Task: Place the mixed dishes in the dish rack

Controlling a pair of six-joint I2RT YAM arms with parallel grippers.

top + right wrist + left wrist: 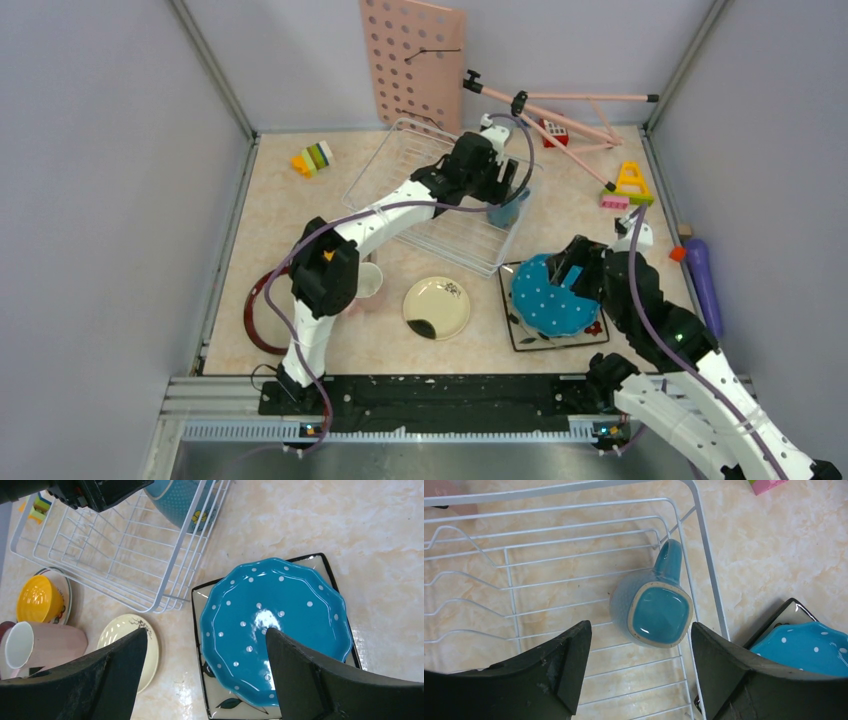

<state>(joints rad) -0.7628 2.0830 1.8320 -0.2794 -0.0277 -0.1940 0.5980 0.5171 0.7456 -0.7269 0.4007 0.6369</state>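
The left tool (640, 647) stands released, its dark matte fingers spread wide and touching nothing, directly above the blue cup (659, 615). That cup is glossy glazed ceramic, with a rounded-square foot ringed by bare beige clay and a thick loop handle. It rests inside the dish rack (512, 595), a frame of thin white wire, close against the rack's side wall. The right tool (206, 640) is likewise released, hovering over the teal polka-dot plate (280, 605), which is shiny, scallop-edged and speckled with white. This plate lies in the square flowered plate (212, 700), cream with a black rim, on the marbled beige counter (325, 515). To the left of this tool are a round cream plate (122, 630) and a smooth pink cup (47, 642) with a white inside.
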